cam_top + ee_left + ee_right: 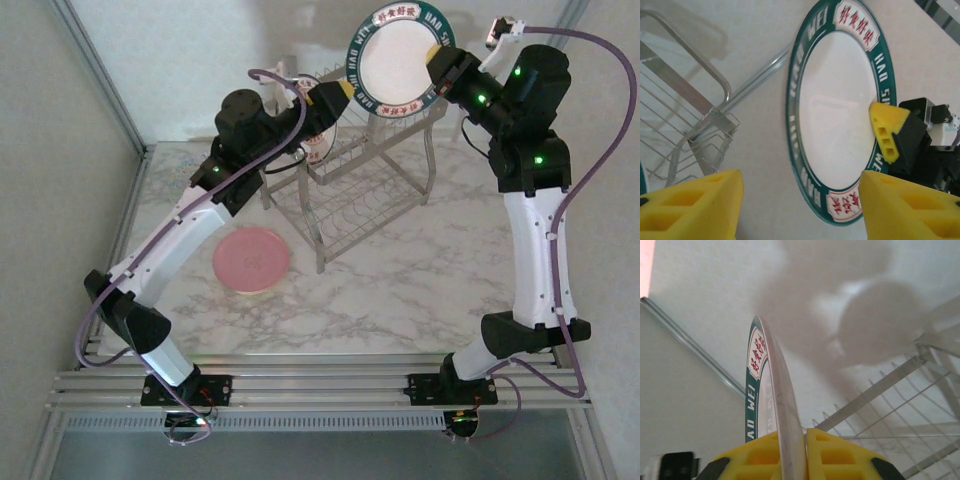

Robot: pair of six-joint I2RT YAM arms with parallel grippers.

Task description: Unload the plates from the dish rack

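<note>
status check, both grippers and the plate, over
Right gripper shut on green-rimmed plate, upright, clear of dish rack. Left gripper open, facing it. Pink plate flat on table. Path looks unobstructed.

tabletop: white marble pattern, carrying two things
pink plate: lying flat, left of centre
dish rack: standing upright, near the far edge

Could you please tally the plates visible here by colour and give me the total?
Green-rimmed white plates: 2, one partly hidden
Pink plate: 1
Total: 3 plates
</note>
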